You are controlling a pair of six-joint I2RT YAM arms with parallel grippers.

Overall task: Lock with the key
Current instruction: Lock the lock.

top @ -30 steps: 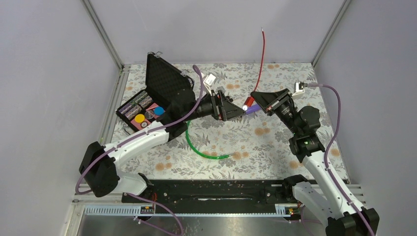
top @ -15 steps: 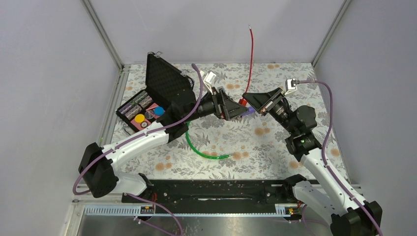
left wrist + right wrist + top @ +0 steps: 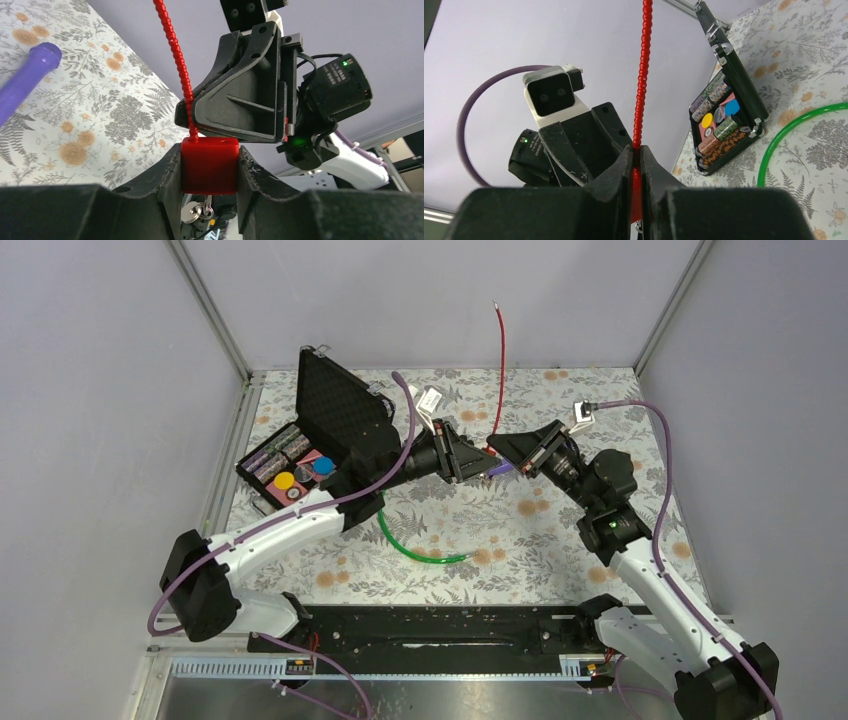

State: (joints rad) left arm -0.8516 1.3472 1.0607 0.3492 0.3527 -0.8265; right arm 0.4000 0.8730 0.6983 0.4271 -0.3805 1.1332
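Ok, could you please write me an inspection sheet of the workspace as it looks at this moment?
Surface: floral cloth, lying flat.
Job's things: red lock held in the air between both claws; its red beaded cable points up; keys hang under it.
Clutter: open black case with chips at far left; green cable loop; purple cylinder below the claws.
Grippers: left claw shut on the lock's sides; right claw shut on the cable just above the lock.
Cables: a purple hose on the left arm, another on the right.
Surroundings: grey walls, metal frame posts.
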